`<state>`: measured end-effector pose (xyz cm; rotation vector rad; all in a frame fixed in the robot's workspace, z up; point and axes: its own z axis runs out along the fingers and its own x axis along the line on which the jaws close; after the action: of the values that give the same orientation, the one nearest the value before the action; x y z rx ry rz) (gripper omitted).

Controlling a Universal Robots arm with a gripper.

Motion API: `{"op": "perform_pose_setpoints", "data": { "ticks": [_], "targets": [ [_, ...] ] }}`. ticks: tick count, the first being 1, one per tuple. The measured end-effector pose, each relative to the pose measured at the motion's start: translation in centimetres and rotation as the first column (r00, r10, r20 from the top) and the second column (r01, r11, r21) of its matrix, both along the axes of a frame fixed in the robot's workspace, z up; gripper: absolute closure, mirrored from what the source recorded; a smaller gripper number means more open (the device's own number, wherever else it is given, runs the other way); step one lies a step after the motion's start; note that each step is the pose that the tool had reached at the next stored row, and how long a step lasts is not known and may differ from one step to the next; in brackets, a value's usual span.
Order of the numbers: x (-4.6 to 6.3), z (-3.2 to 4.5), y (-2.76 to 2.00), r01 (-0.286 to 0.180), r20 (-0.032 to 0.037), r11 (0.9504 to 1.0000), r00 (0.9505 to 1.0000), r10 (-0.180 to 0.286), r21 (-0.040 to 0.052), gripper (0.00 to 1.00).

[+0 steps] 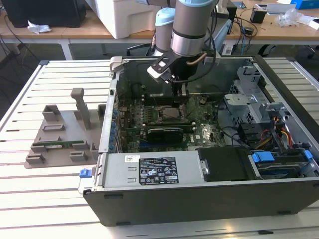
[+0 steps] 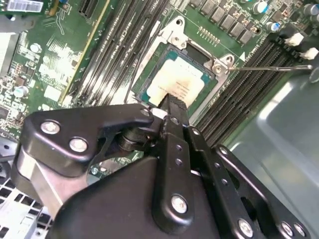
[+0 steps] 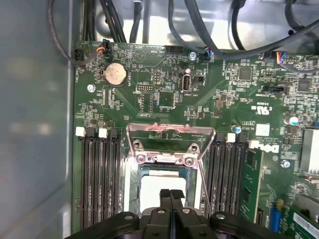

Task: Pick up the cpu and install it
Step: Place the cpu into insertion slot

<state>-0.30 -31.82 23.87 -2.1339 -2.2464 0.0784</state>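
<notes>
Exterior view: hand [image 1: 180, 92] down inside open computer case [image 1: 199, 199], over motherboard.
Second wrist view: cpu [image 2: 177, 82] lies flat in socket [image 2: 219, 65], fingertips at its edge.
First wrist view: fingers pressed together, gripping nothing.

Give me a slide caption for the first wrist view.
Shut claw over the cpu lying flat in the open socket, retention plate raised.

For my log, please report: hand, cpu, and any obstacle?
Hand shut, tips above cpu. Cpu flat in socket. Load plate open; nothing blocking.
</notes>
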Motion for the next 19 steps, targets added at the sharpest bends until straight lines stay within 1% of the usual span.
{"op": "perform_pose_setpoints", "data": {
  "ticks": [1, 2, 3, 4, 5, 7, 9, 10, 11, 12, 14, 19],
  "targets": [
    [0.0, 0.24, 0.00, 0.000, 0.0000, 1.0000, 1.0000, 0.000, -0.0001, 0.89],
    [0.0, 0.72, 0.00, 0.000, 0.0000, 1.0000, 1.0000, 0.000, 0.0000, 0.89],
    [0.0, 0.96, 0.00, 0.000, 0.0000, 1.0000, 1.0000, 0.000, 0.0001, 0.89],
    [0.0, 1.37, 0.00, 0.000, -0.0001, 1.0000, 1.0000, 0.000, -0.0001, 0.89],
    [0.0, 2.12, 0.00, 0.000, 0.0000, 1.0000, 1.0000, 0.000, 0.0000, 0.89],
    [0.0, 3.37, 0.00, 0.000, 0.0000, 1.0000, 1.0000, 0.000, -0.0001, 0.89],
    [0.0, 4.42, 0.00, 0.000, 0.0001, 1.0000, 1.0000, 0.000, 0.0000, 0.89],
    [0.0, 4.80, 0.00, 0.000, 0.0002, 1.0000, 1.0000, 0.000, 0.0000, 0.89],
    [0.0, 5.50, 0.00, 0.000, 0.0003, 1.0000, 1.0000, 0.000, 0.0000, 0.89],
    [0.0, 6.37, 0.00, 0.000, 0.0004, 1.0000, 1.0000, 0.000, 0.0000, 0.89],
    [0.0, 6.67, 0.00, 0.000, 0.0005, 1.0000, 1.0000, 0.000, 0.0001, 0.89],
    [0.0, 6.68, 0.00, 0.000, 0.0004, 1.0000, 1.0000, 0.000, 0.0001, 0.89]
  ]
}}
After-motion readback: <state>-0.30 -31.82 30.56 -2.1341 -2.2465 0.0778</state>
